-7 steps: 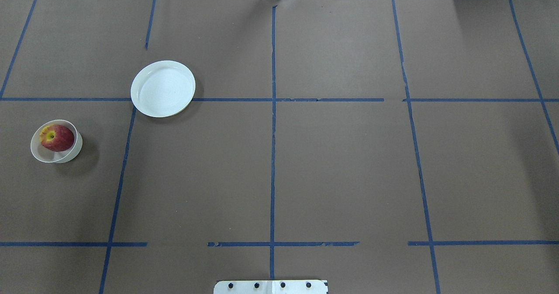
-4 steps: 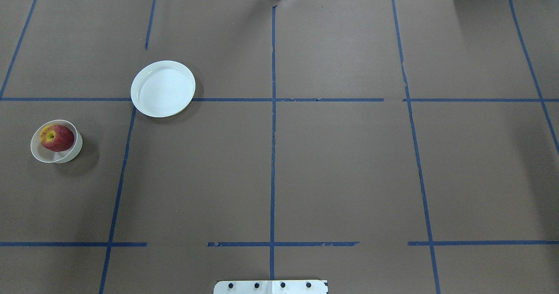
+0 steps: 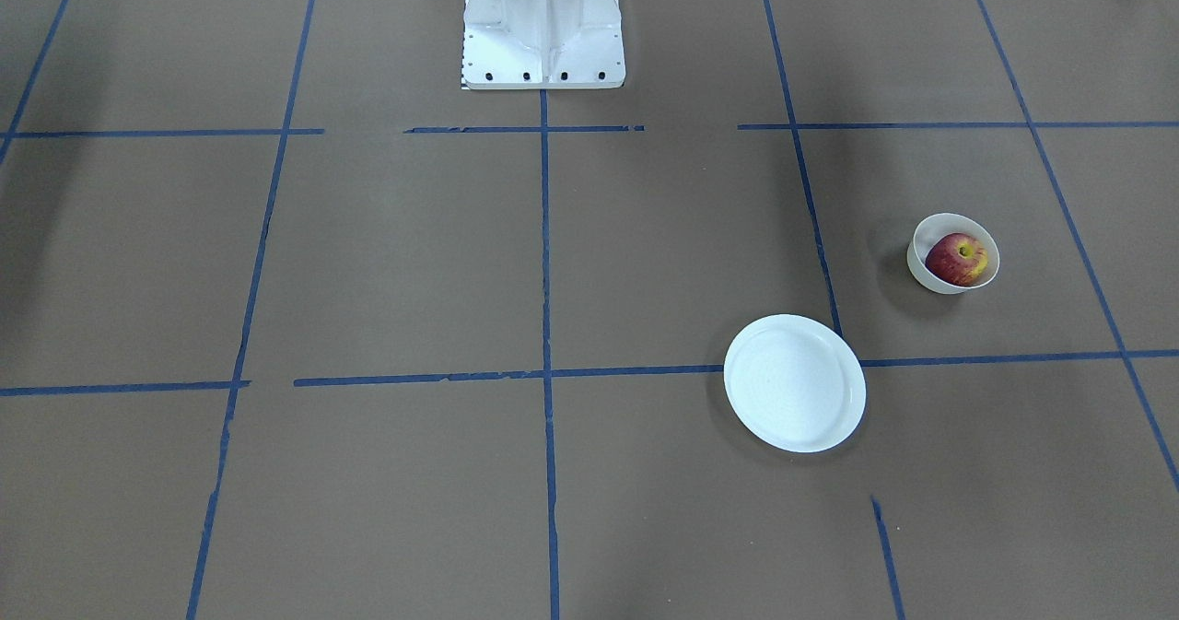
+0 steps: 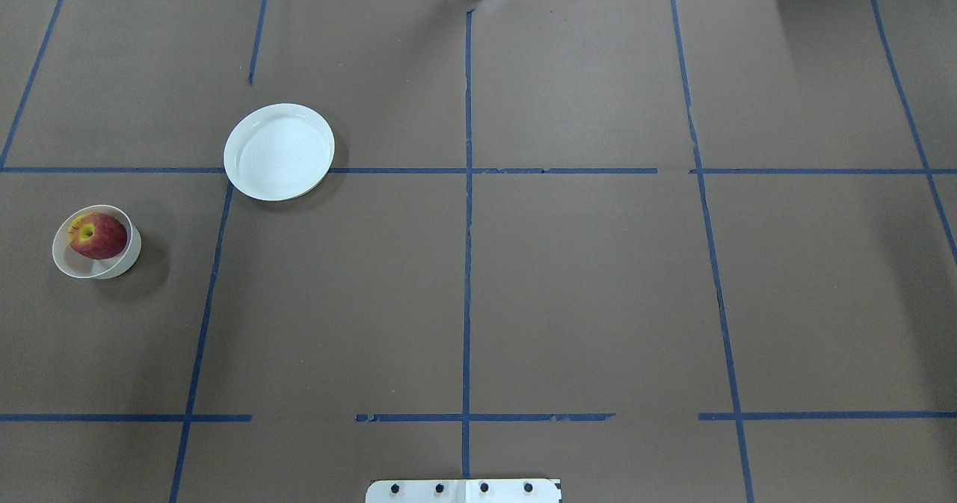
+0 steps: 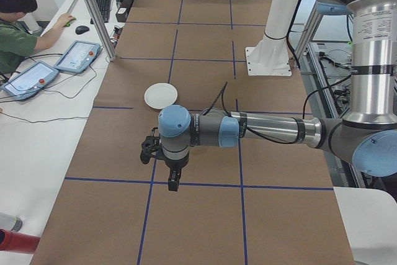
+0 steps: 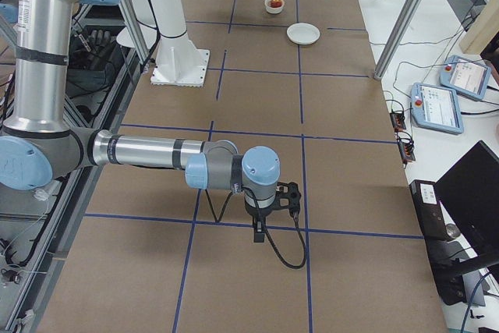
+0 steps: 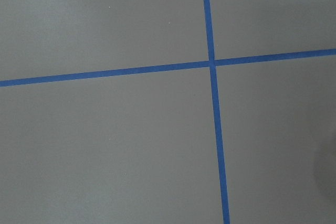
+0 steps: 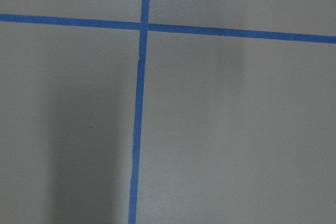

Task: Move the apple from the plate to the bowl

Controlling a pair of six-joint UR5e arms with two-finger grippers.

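Currently: apple (image 4: 97, 236) sits inside the bowl (image 4: 75, 267), red side up, yellow stem patch showing. It fills most of the bowl and rides near the rim. Plate (image 4: 279, 152) is bare, just right of the bowl and farther from the robot; the two do not touch. Judged from this, the transfer looks complete.

Arms: both folded low over the table (image 4: 598, 301), out of the overhead and front views. Left gripper (image 5: 174, 184) and right gripper (image 6: 258, 233) show only in the side views, so I cannot tell how far the jaws stand open. Neither appears to carry anything. Wrist views show only brown paper and blue tape lines (image 7: 212, 129).

Risks from here:
- Bowl is light-looking and barely wider than the fruit. Any knock from the left arm swinging past could tip it or roll the apple out.
- A needless re-grasp would likely drag bowl and fruit together.
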